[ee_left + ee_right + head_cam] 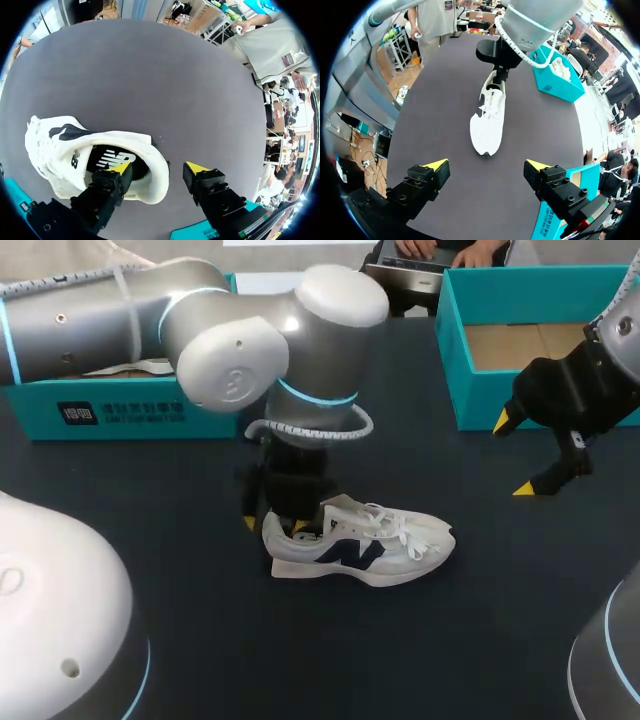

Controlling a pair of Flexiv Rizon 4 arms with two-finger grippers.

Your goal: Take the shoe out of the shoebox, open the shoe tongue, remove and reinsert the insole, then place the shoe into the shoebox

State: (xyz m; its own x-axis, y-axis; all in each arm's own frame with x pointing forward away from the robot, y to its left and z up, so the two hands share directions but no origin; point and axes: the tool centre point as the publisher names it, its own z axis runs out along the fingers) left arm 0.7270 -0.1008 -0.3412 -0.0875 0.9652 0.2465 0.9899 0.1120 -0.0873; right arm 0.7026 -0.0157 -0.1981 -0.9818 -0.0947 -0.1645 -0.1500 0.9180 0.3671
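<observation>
far left: left teal box [120,412] at the table's far edge, something white inside it, mostly hidden behind the arm. the right wrist view shows the same box [560,75] beyond the shoe.

left arm [230,340] comes in over that box and drops down at mid-table. left gripper [275,525] sits at the heel of the shoe [370,545]. in the left wrist view the gripper [157,170] straddles the heel collar: one finger down inside the opening, over the black insole [112,159], the other outside behind the heel with a gap of table showing. fingers spread, nothing clamped.

centre: shoe is out of both boxes, upright on its sole on the dark table [200,640], heel left, toe right. white upper, dark side mark, white laces [395,525] lying loose. insole is in place inside the shoe [60,150].

right: right gripper [515,455] hangs above the table, right of the toe and apart from it, just in front of the right teal box [480,405]. fingers wide apart, empty. from its wrist view the gripper [487,165] has the shoe [487,120] ahead of it, toe toward it.

far right: that box is lidless, brown floor showing.
</observation>
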